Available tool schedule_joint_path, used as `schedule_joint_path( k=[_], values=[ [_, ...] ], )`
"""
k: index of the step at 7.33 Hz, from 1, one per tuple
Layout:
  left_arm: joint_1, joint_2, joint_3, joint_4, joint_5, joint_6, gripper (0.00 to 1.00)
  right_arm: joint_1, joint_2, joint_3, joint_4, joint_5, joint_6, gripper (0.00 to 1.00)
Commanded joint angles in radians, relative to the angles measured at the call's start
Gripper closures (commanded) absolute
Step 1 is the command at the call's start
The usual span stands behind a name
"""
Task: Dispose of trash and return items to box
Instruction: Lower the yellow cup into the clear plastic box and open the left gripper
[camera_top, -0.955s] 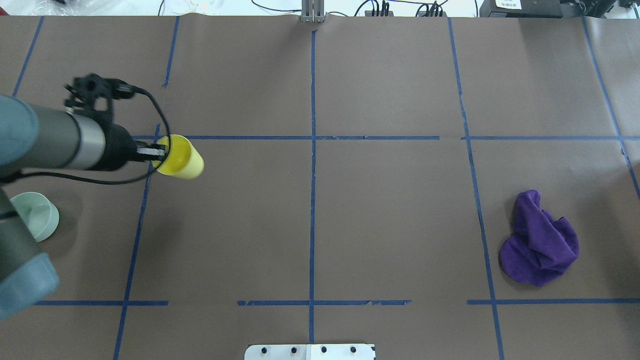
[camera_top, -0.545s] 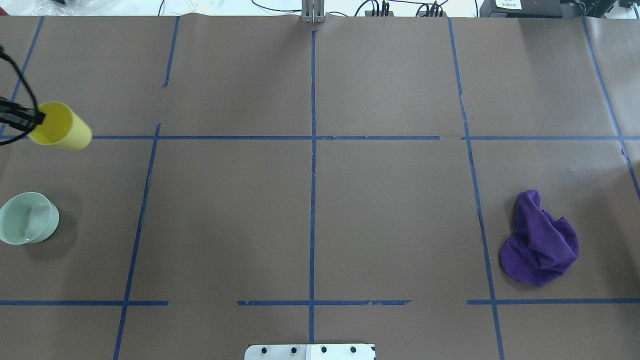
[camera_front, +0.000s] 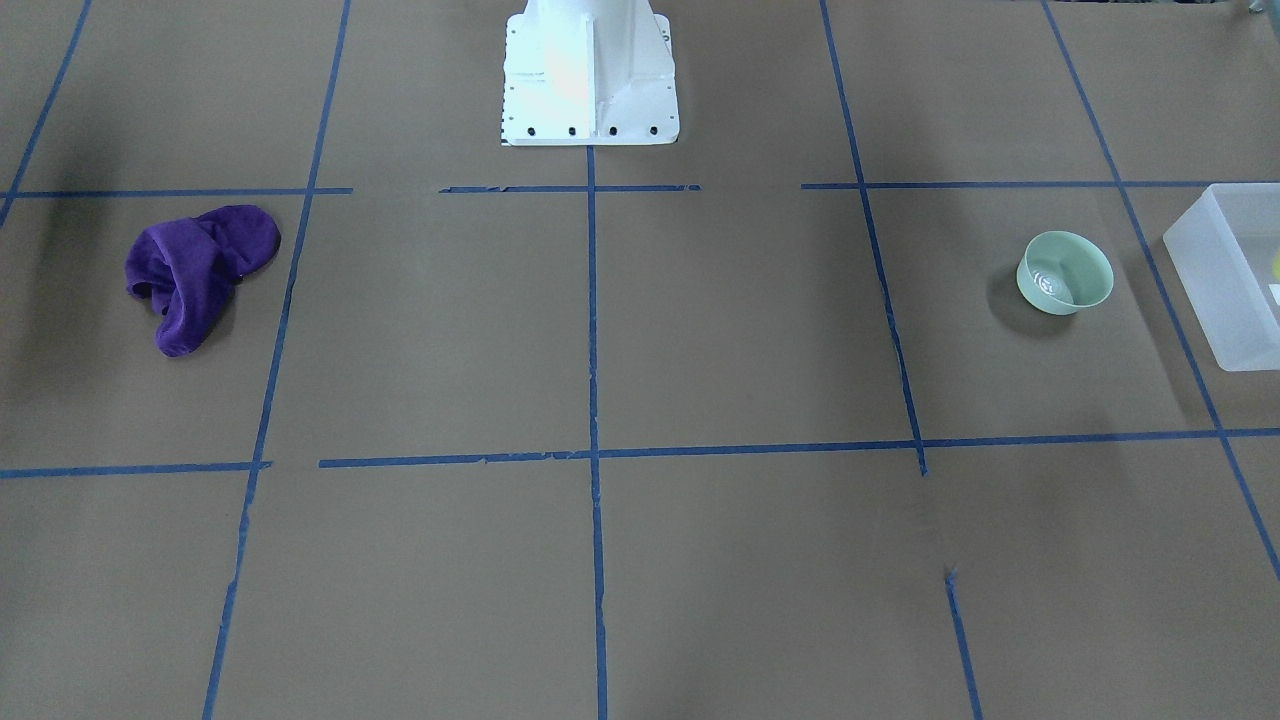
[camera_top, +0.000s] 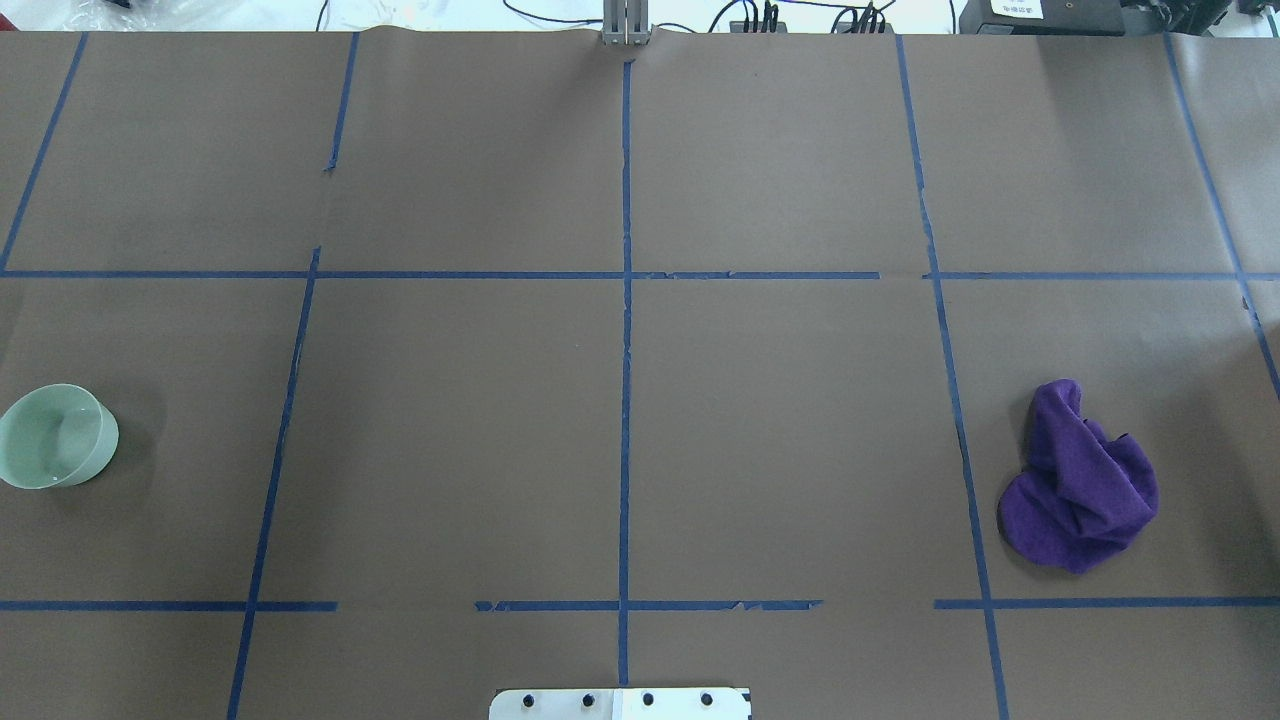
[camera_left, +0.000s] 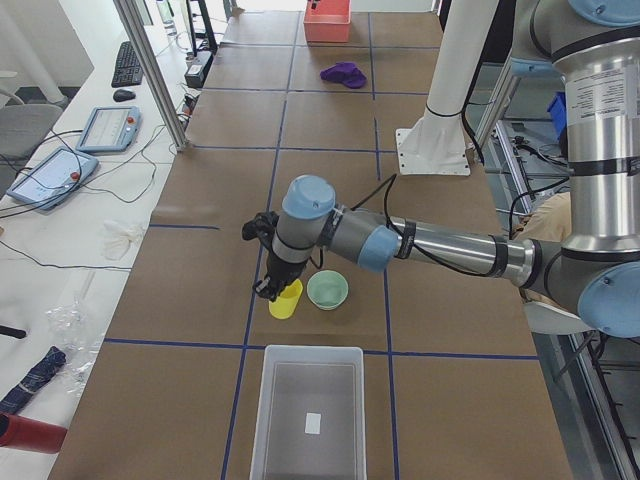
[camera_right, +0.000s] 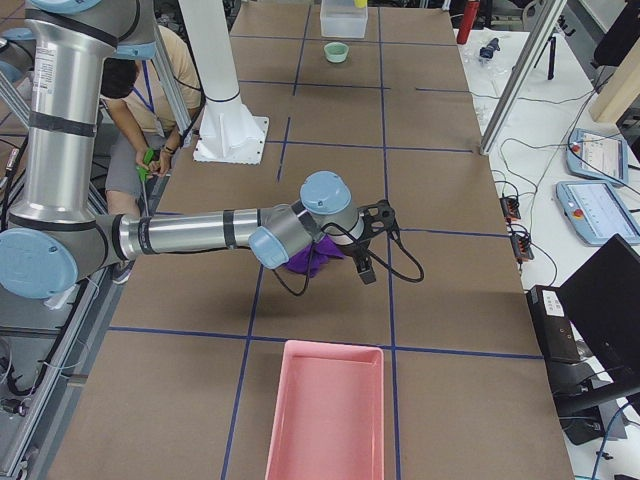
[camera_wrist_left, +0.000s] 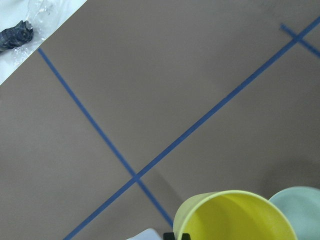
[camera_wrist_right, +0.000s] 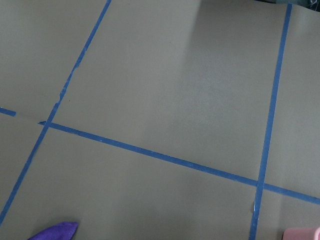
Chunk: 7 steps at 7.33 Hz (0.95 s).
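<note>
My left gripper (camera_left: 269, 290) is shut on the rim of the yellow cup (camera_left: 285, 300) and holds it above the table, beside the mint-green bowl (camera_left: 327, 290) and just beyond the far end of the frosted box (camera_left: 308, 410). The left wrist view shows the cup (camera_wrist_left: 235, 216) with the bowl (camera_wrist_left: 300, 207) next to it. The bowl also shows in the overhead view (camera_top: 55, 436) and the front-facing view (camera_front: 1065, 272), near the box (camera_front: 1225, 275). My right gripper (camera_right: 365, 264) hovers by the purple cloth (camera_right: 305, 260); I cannot tell whether it is open or shut.
The purple cloth (camera_top: 1085, 480) lies crumpled on the right side of the table. A pink bin (camera_right: 325, 415) stands at the table's right end. The white robot base (camera_front: 588, 75) stands at the table's near edge. Blue tape lines cross the brown table.
My left arm carried the yellow cup leftwards, out of the overhead view, toward the box end of the table. The bowl and the cloth have not moved.
</note>
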Motion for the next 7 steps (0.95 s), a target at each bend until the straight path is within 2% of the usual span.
schedule_joint_path(
  k=[1, 2, 4, 6, 7],
  values=[
    [-0.059, 0.025, 0.157, -0.109, -0.016, 0.129, 1.0, 0.0, 0.003, -0.001, 0.0, 0.0, 0.0, 0.0],
    [-0.057, 0.024, 0.273, -0.251, -0.017, 0.114, 1.0, -0.002, 0.003, -0.001, 0.0, 0.002, 0.0, 0.0],
    [-0.048, 0.04, 0.377, -0.415, -0.114, -0.006, 1.0, -0.002, 0.001, -0.001, 0.0, 0.0, 0.0, 0.0],
    [-0.014, 0.074, 0.386, -0.426, -0.164, -0.005, 1.0, -0.002, -0.003, -0.001, 0.002, 0.0, 0.0, 0.0],
    [0.03, 0.088, 0.398, -0.428, -0.191, 0.005, 0.94, -0.002, -0.005, -0.002, 0.002, 0.0, 0.0, 0.0]
  ],
)
